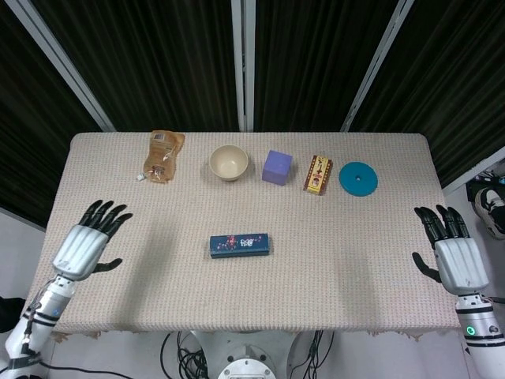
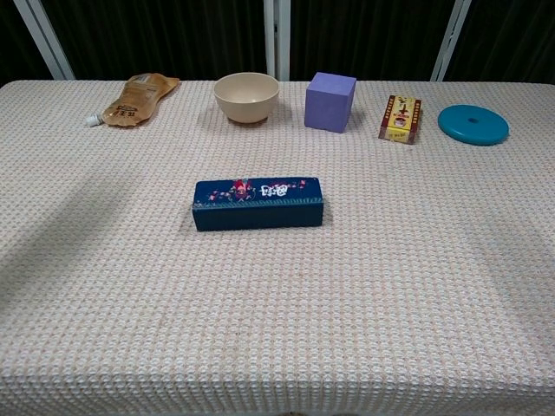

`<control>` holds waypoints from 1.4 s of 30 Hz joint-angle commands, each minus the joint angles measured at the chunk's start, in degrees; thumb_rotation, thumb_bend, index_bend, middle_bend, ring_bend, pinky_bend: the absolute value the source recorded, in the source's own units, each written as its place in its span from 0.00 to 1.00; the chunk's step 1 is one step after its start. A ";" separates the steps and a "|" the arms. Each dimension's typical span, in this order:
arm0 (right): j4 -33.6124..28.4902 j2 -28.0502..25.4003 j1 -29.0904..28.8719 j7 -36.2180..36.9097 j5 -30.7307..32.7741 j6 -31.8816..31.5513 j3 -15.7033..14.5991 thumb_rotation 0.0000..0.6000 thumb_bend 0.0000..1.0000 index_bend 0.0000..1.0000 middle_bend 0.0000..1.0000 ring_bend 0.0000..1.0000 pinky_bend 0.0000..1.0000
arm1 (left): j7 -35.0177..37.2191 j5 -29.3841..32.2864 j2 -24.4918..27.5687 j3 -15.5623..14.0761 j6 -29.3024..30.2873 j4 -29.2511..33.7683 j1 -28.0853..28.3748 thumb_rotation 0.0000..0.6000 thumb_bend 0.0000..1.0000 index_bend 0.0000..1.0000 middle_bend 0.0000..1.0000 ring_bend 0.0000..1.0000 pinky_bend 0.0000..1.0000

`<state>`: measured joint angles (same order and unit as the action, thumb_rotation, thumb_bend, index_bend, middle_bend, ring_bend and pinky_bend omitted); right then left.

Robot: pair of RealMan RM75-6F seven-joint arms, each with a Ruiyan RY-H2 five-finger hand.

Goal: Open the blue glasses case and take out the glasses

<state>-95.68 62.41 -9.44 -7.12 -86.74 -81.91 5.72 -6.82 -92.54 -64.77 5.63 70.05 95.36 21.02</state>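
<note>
The long blue rectangular glasses case with a flowered lid (image 1: 240, 245) lies closed near the middle of the cloth-covered table (image 1: 355, 260), well apart from both our hands. Our left hand (image 1: 85, 246) hovers over the table's left part, empty with fingers spread; our right hand (image 1: 450, 257) waits released at the right edge. We should steady the case's body with one hand, then lift the lid along its long edge.
</note>
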 commanded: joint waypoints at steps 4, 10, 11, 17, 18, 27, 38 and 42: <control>-1.28 -0.63 -0.42 -1.19 0.45 0.63 0.11 1.00 0.24 0.04 0.11 0.00 0.01 | 3.28 0.08 -6.27 3.55 -14.25 -2.04 13.14 1.00 0.11 0.17 0.09 0.00 0.00; -1.87 -0.99 -0.35 -1.63 1.01 0.73 0.05 1.00 0.24 0.04 0.11 0.00 0.01 | 2.25 2.76 -12.41 4.44 -21.71 -4.73 20.00 1.00 0.11 0.17 0.09 0.00 0.00; -1.92 -1.03 -0.33 -1.69 1.07 0.72 0.03 1.00 0.24 0.04 0.11 0.00 0.01 | 2.01 3.36 -13.23 4.61 -22.59 -5.12 20.84 1.00 0.11 0.17 0.09 0.00 0.00; -2.14 -0.92 -0.46 -2.06 1.25 0.73 0.07 1.00 0.24 0.04 0.11 0.00 0.01 | -0.48 8.23 -20.49 6.18 -27.61 -9.71 26.39 1.00 0.11 0.17 0.09 0.00 0.00; -2.19 -0.89 -0.49 -1.97 1.26 0.75 0.07 1.00 0.24 0.04 0.11 0.00 0.01 | -1.45 9.27 -22.09 6.51 -28.37 -10.95 27.46 1.00 0.11 0.17 0.09 0.00 0.00; -2.26 -1.23 -0.05 -1.69 1.35 0.21 -0.18 1.00 0.24 0.04 0.11 0.00 0.01 | -5.75 17.24 -31.06 8.67 -32.03 -18.24 33.50 1.00 0.11 0.16 0.08 0.00 0.00; -1.91 -1.08 0.33 -1.15 1.35 -0.03 -0.59 1.00 0.24 0.04 0.11 0.00 0.01 | -9.08 26.80 -39.45 10.93 -33.12 -29.47 38.82 1.00 0.10 0.16 0.08 0.00 0.00; -1.64 -1.05 0.39 -0.99 1.54 0.08 -0.66 1.00 0.24 0.04 0.11 0.00 0.01 | -10.32 31.38 -40.09 12.26 -31.58 -33.07 38.79 1.00 0.10 0.16 0.08 0.00 0.00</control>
<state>-97.33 61.35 -9.05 -8.12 -85.22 -81.84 5.05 -16.12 -63.58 -104.14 16.90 37.58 64.41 59.50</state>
